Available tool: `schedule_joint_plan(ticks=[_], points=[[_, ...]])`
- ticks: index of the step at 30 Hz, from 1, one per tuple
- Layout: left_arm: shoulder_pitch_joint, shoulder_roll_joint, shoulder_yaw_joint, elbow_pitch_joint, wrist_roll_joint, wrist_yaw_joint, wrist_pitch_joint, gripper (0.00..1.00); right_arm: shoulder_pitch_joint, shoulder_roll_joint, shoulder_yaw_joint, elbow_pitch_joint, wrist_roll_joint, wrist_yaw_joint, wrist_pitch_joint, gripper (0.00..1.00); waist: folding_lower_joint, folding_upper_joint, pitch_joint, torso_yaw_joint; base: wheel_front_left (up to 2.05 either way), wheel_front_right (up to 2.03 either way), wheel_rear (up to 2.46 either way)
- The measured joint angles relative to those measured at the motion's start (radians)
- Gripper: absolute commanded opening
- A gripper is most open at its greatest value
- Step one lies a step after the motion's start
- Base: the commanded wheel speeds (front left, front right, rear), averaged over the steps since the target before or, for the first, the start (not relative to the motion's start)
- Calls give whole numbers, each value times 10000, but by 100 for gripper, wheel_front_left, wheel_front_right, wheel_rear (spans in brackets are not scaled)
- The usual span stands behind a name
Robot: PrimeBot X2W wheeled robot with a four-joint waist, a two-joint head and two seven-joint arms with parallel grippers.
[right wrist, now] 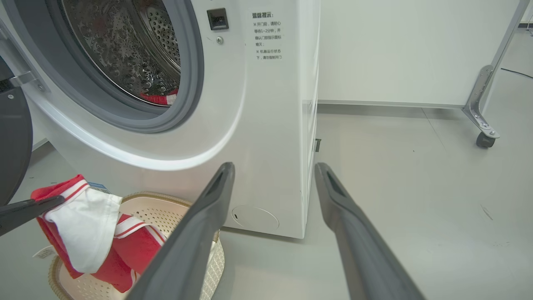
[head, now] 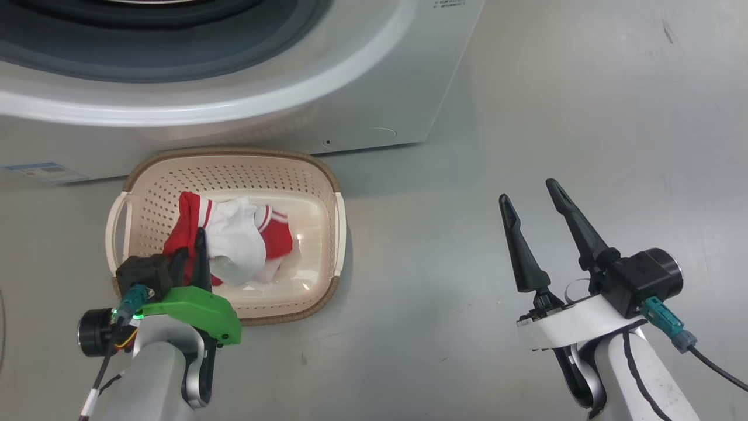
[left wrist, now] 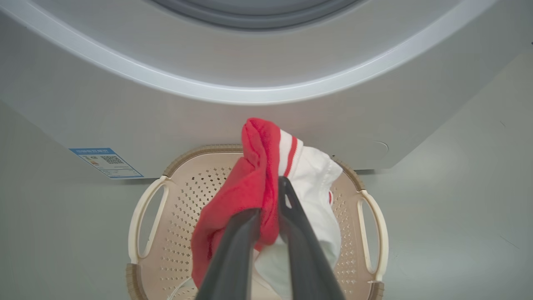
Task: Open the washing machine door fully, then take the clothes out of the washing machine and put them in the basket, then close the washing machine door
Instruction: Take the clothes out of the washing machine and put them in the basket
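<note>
Left gripper: fingers are pinched on the clothes, a red-and-white garment held hanging directly above the basket, lower folds inside its rim. A straight-down release is judged sufficient. Right gripper: spread, empty, well apart.

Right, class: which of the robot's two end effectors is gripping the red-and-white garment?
The left end effector: its fingers pinch the clothes over the basket, while the right end effector stands open and empty.
</note>
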Motion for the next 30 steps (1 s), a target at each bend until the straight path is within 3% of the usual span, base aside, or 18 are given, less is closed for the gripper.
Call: schedule_joint_plan(ticks=[5, 7, 8, 9, 10, 19, 30], points=[[-641, 0, 119, 732, -79, 0, 301, 0, -308, -4, 96, -77, 31, 2, 0, 100, 0, 0, 645, -180, 0, 0, 0], [-1003, 2, 224, 1170, -190, 0, 485, 34, -592, -8, 163, -123, 119, 31, 0, 100, 0, 0, 1048, -299, 0, 0, 0], [-1113, 2, 267, 1304, -234, 0, 508, 42, -690, -6, 180, -140, 121, 31, 0, 100, 0, 0, 1177, -340, 0, 0, 0], [-1231, 2, 305, 1436, -313, 0, 518, 84, -792, -8, 194, -146, 127, 31, 0, 100, 0, 0, 1303, -381, 0, 0, 0], [-1360, 6, 328, 1588, -385, 0, 577, 100, -885, -8, 199, -159, 140, 31, 0, 100, 0, 0, 1428, -423, 0, 0, 0], [-2106, 0, 382, 2633, -428, -73, 491, 100, -1356, -15, 171, -48, 399, 31, 0, 100, 0, 0, 2129, -774, 0, 0, 0], [-2404, -8, 518, 3452, -502, -320, -98, 100, -1417, -17, 71, 314, 460, 29, 0, 100, 0, 0, 1951, -739, 0, 0, 0]])
